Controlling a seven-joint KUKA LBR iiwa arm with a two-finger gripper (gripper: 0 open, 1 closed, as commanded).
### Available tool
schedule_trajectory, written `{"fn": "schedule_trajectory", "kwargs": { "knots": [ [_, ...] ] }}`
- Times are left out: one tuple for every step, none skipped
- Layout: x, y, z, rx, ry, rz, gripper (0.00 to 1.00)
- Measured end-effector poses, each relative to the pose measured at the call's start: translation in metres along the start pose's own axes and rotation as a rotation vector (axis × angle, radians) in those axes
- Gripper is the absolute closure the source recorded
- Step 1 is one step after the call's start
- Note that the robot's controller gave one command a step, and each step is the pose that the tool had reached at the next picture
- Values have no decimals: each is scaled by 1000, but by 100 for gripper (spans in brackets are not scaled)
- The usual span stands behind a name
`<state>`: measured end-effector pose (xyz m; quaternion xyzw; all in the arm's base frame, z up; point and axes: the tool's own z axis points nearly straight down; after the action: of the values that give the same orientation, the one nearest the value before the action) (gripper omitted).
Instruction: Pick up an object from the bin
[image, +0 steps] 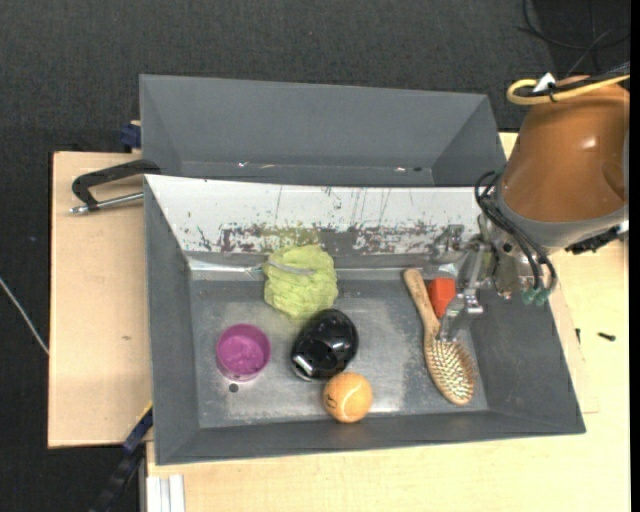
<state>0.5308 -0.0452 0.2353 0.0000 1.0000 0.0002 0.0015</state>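
In the right half of the grey bin (170, 330), a wooden hairbrush (441, 345) is laid bristles up, its long axis run from back wall to near wall, oval head nearest. The gripper (455, 318) is poised just above its neck; open or closed cannot be told.

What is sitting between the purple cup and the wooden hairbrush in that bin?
In the camera view, a shiny black rounded object lies between the purple cup and the wooden hairbrush, nearer the cup.
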Motion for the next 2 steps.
{"fn": "schedule_trajectory", "kwargs": {
  "knots": [
    [4, -18, 47, -1, -1, 119, 0],
    [21, -77, 73, 0, 2, 265, 0]
  ]
}}
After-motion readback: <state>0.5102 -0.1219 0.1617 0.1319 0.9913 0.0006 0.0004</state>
